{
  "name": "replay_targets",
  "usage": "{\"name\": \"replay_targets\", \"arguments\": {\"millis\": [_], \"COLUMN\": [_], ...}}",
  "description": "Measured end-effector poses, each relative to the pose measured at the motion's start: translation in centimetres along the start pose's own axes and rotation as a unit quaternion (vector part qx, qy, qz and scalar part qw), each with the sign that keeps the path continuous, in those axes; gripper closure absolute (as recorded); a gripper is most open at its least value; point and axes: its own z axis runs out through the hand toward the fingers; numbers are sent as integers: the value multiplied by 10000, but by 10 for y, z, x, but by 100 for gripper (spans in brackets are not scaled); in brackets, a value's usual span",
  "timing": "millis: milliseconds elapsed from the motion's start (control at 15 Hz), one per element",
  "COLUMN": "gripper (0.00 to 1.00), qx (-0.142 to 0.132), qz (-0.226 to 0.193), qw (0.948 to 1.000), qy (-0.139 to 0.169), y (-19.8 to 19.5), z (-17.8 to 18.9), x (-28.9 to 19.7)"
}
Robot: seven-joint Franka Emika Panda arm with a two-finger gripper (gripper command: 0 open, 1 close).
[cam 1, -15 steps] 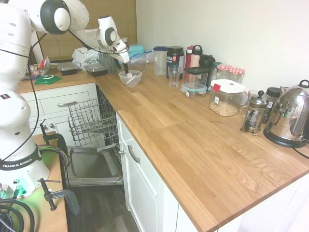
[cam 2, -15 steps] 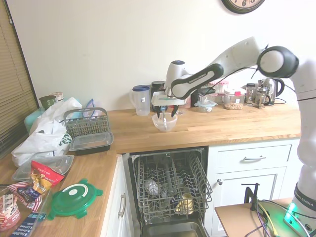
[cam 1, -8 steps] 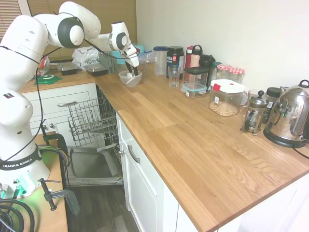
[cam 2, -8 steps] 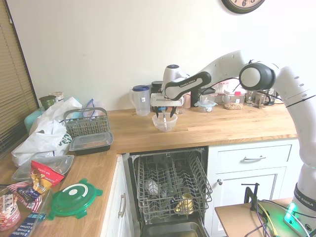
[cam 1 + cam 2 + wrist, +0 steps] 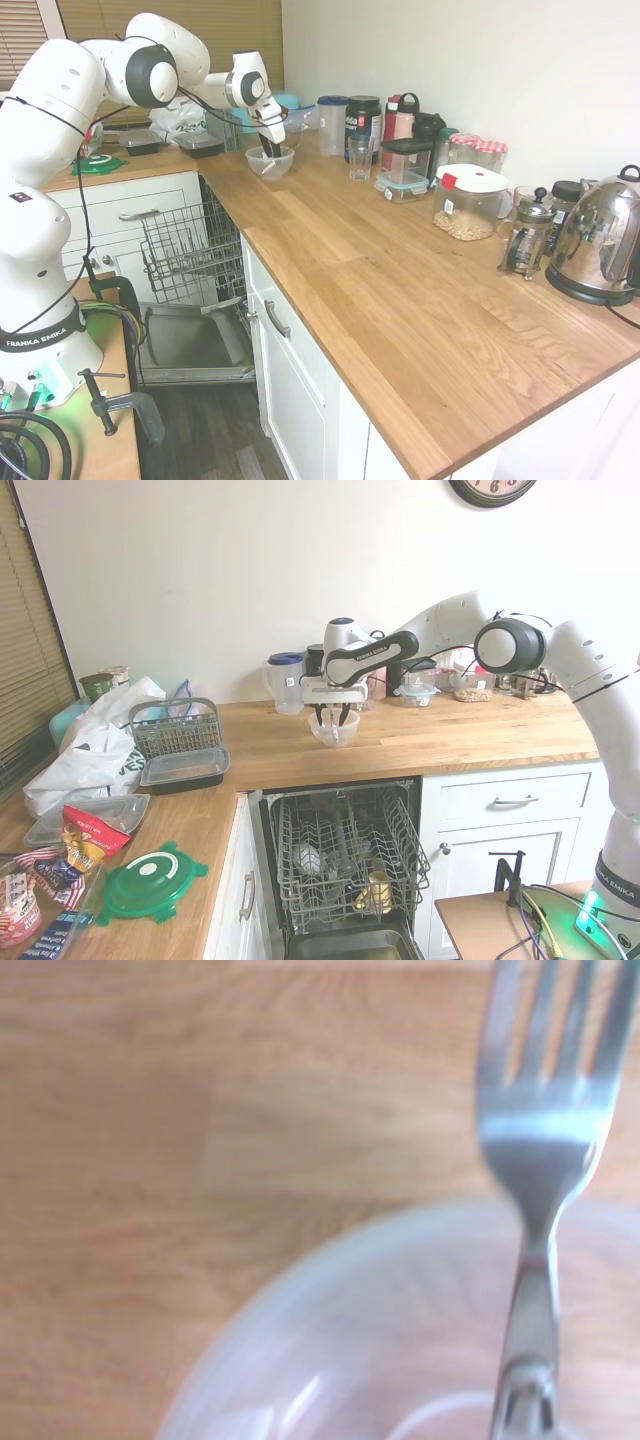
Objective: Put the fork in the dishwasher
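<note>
the fork (image 5: 540, 1160) rests in the clear bowl (image 5: 334, 727) on the wooden counter (image 5: 400, 300), tines over the rim. the gripper (image 5: 331, 717) is above the bowl; whether it is open or clamped cannot be told. thin, stiff, light, probably slippery metal: best pinched across the handle.
</note>
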Motion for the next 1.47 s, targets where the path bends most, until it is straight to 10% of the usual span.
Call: {"name": "replay_targets", "arguments": {"millis": [1000, 1467], "gripper": [100, 100], "qx": [121, 730], "qz": [149, -332], "qw": [9998, 9968], "qy": [-86, -2], "y": [0, 10], "z": [-1, -93], "x": [26, -31]}}
